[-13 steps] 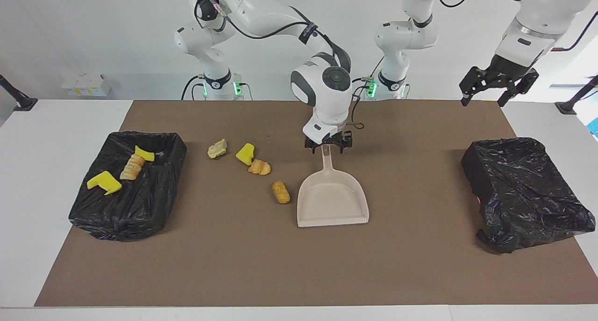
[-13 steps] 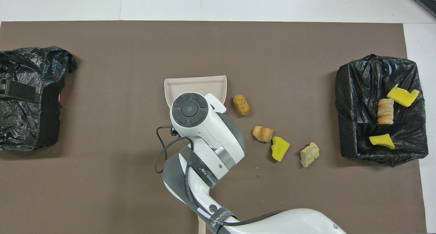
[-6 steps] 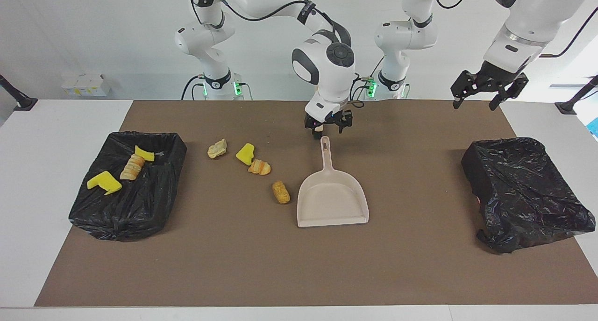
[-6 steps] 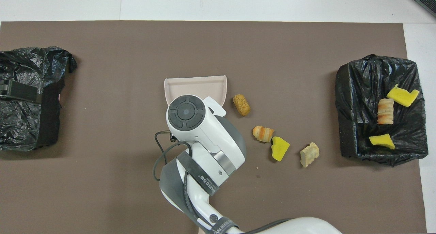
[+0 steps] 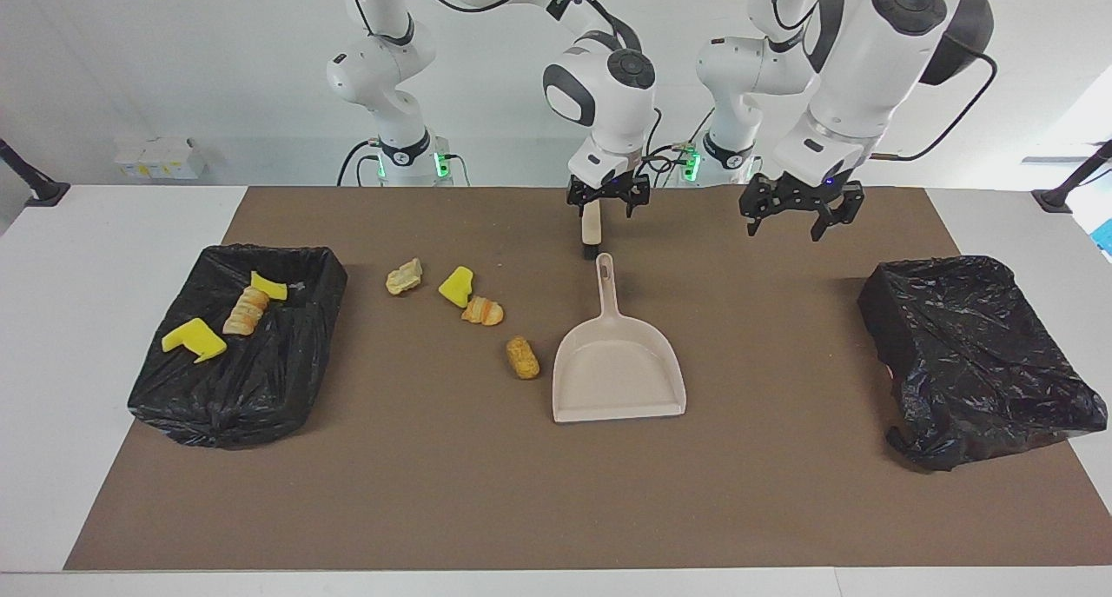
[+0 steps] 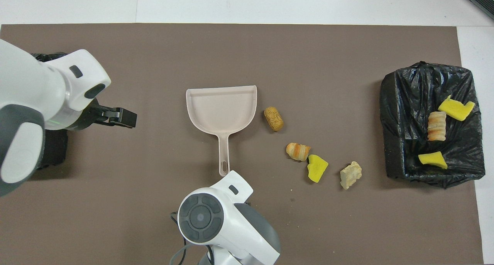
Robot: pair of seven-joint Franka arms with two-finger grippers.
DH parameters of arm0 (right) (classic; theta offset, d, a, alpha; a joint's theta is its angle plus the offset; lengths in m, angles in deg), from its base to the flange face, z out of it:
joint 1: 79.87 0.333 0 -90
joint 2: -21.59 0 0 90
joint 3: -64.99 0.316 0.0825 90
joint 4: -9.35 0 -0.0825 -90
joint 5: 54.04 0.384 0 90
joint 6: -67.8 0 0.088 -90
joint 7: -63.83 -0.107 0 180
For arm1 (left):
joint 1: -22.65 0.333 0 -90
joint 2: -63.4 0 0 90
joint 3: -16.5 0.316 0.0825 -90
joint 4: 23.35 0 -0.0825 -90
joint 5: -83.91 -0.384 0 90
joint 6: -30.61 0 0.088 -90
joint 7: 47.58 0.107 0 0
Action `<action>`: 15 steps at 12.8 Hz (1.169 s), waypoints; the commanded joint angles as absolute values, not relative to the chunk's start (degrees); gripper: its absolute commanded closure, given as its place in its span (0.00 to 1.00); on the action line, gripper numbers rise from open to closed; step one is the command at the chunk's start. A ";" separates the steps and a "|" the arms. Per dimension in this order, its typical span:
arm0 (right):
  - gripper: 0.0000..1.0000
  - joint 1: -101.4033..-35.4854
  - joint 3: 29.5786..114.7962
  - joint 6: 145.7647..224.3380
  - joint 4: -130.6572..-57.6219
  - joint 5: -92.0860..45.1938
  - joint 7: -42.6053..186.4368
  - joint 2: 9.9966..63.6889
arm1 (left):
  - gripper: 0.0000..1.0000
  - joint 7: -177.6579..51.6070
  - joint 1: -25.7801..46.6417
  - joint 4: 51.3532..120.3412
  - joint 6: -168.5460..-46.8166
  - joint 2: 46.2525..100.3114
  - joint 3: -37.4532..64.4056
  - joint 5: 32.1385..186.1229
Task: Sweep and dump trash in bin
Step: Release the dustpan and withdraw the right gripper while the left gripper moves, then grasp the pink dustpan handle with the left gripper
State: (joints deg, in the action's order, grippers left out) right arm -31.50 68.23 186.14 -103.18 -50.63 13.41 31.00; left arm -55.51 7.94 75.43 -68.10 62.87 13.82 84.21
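Several scraps of trash lie on the brown mat: a tan lump (image 5: 522, 357) (image 6: 273, 118), a bread roll (image 5: 482, 311), a yellow chunk (image 5: 457, 285) and a pale lump (image 5: 405, 276). Three more, among them a yellow piece (image 5: 193, 338), lie in the black-lined bin (image 5: 287, 380) at the right arm's end. The beige dustpan (image 5: 618, 371) (image 6: 222, 107) lies flat beside the tan lump, its handle toward the robots. My right gripper (image 5: 608, 199) hangs open over a beige brush handle (image 5: 592, 228). My left gripper (image 5: 789, 217) (image 6: 129, 118) is open in the air over the mat.
A second black-bagged bin (image 5: 973, 354) sits at the left arm's end of the table. The brown mat (image 5: 434, 493) covers most of the white table. The right arm's wrist (image 6: 200, 218) hides the brush in the overhead view.
My right gripper has risen off the dustpan's handle and drawn back toward the robots, over the brush handle. My left arm has swung in from its end toward the middle. The dustpan stayed put.
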 commanded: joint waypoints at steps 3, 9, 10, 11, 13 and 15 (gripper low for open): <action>0.00 -26.62 68.24 195.74 -114.73 -49.38 6.45 26.16 | 0.00 -63.21 -0.54 83.95 -76.16 60.41 14.57 83.64; 0.00 -23.28 68.24 198.94 -120.28 -49.38 4.33 24.32 | 0.00 -66.12 -8.27 88.97 -83.28 64.25 14.57 83.64; 0.00 -22.92 68.24 198.24 -120.38 -49.38 3.02 23.70 | 0.00 -68.56 -10.12 89.15 -84.86 66.45 14.57 83.64; 0.00 -22.66 68.41 197.19 -120.38 -49.38 2.05 23.18 | 0.00 -71.11 -11.53 90.89 -88.70 67.87 14.57 83.64; 0.00 -20.99 68.68 194.29 -120.64 -47.20 2.04 22.21 | 0.00 -74.11 -13.21 93.79 -93.38 68.06 14.57 83.64; 0.00 -20.37 68.68 194.28 -122.39 -44.11 2.57 21.16 | 0.00 -74.48 -13.21 93.98 -96.36 70.67 14.57 83.64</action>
State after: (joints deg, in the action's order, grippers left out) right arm -20.62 68.53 194.34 -119.45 -46.79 3.20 23.79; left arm -73.54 -12.64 92.49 -92.91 70.02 13.55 84.21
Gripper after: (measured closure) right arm 0.000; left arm 0.000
